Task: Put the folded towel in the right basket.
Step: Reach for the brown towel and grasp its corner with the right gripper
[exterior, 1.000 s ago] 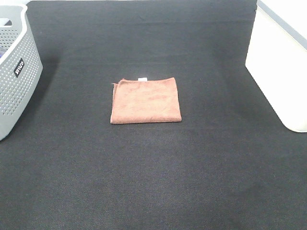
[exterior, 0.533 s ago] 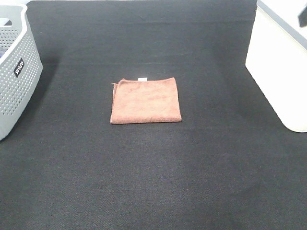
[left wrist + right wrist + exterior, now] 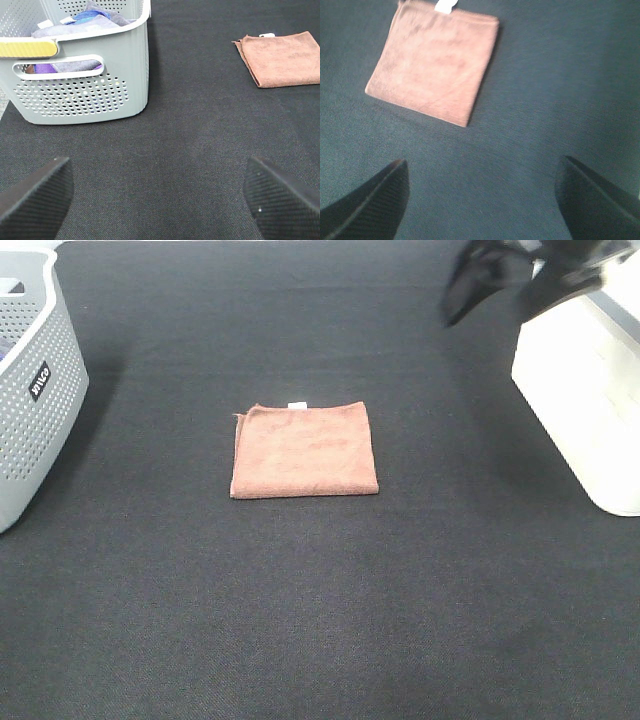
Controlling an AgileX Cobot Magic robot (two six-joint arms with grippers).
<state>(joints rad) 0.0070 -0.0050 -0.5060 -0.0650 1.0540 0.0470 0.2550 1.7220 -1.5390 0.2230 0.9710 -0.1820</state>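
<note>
Your folded towel [image 3: 305, 450] lies flat in the middle of the bench [image 3: 300, 620], well apart from both containers: the grey basket [image 3: 30, 390] at the left edge of the high view and the white right basket [image 3: 585, 390] at the right edge. Nothing grips it yet. The right pincer [image 3: 488, 312] hangs high at the far side, just beside the right basket, and is blurred in the high view. Its own wrist camera shows the jaws spread wide with nothing between them, and the towel on the bench beyond. The left pincer [image 3: 160, 202] is likewise wide open and empty, near the grey basket, and you have no need of it here.

The step in hand looks to be the reach, so use the right arm. Bring it down over the towel rather than sweeping across it, and line up the jaws so the two fingers straddle a part of the cloth. The side toward the grey basket seems to show loose layers, and the white tag [image 3: 297, 404] marks the far edge. I would pinch through all the layers at once, away from that loose side, so the fold holds together when lifted. Press the fingertips lightly into the bench before closing, since the cloth is thin and lies flush. Lift straight up until the hanging cloth looks clear of the basket's rim, then carry it across.
</note>
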